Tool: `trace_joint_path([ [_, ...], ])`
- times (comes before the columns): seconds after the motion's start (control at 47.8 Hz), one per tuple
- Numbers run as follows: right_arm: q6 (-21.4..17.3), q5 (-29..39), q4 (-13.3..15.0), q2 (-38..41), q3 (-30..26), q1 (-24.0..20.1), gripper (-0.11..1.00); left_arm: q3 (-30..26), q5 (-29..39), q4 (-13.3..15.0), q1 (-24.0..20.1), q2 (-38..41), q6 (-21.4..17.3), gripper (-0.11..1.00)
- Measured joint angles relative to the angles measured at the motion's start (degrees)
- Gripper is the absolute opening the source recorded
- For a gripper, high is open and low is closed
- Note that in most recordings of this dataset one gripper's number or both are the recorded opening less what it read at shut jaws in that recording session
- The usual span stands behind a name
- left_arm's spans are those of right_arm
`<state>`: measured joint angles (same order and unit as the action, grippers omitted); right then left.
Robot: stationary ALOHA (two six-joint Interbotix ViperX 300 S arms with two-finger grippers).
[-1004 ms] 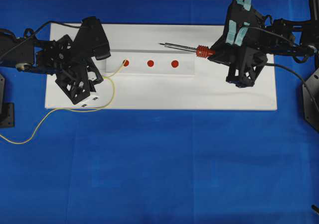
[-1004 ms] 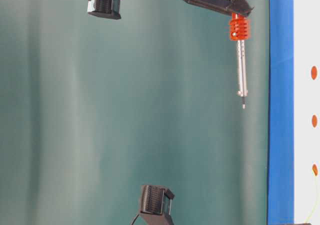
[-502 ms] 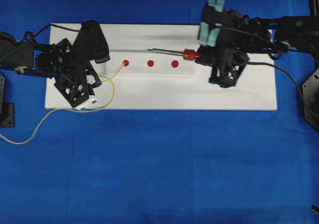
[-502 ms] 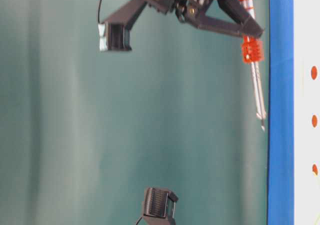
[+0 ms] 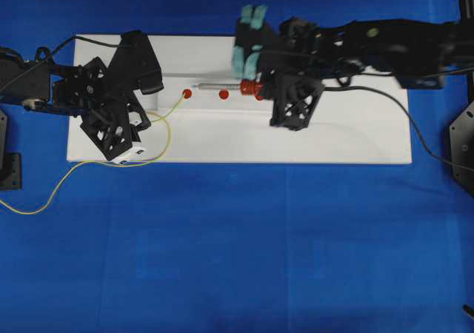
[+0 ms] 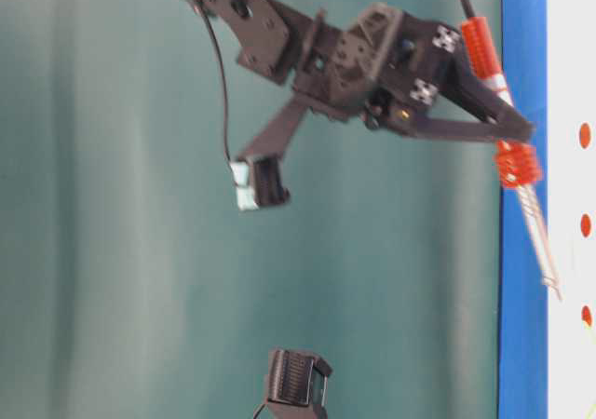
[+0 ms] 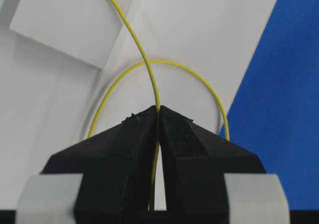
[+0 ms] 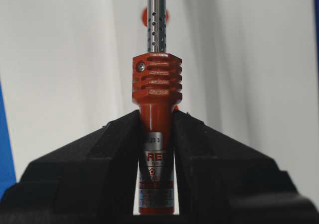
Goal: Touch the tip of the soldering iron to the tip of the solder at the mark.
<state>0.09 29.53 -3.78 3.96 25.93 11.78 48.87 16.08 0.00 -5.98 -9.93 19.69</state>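
Right pincer (image 8: 156,122) is pinching the soldering iron (image 5: 226,87) by its red handle, holding its shaft over the white board (image 5: 355,137) between two red marks. Left pincer (image 7: 158,115) is squeezing the solder (image 7: 144,55), which is curling across the board.

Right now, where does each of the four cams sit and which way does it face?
Overhead: above, looking down on the white board; both arms show.
Table-level: low, side-on, picture turned sideways; right gripper holds the soldering iron.
Left wrist: behind the left gripper, along the solder.
Right wrist: along the iron's shaft.
Shared: overhead and table-level both show the red marks.
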Motion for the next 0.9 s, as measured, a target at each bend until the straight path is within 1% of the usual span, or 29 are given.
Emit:
trace_joint_path([
  [0.167, 0.0, 0.62, 0.18, 1.93, -1.49, 0.09, 0.06, 0.0, 0.0, -0.09, 0.09, 0.0, 0.0, 0.01],
  [0.899, 0.0, 1.76, 0.35, 2.46, -1.49, -0.53, 0.06, 0.09, 0.0, -0.09, 0.09, 0.0, 0.0, 0.01],
])
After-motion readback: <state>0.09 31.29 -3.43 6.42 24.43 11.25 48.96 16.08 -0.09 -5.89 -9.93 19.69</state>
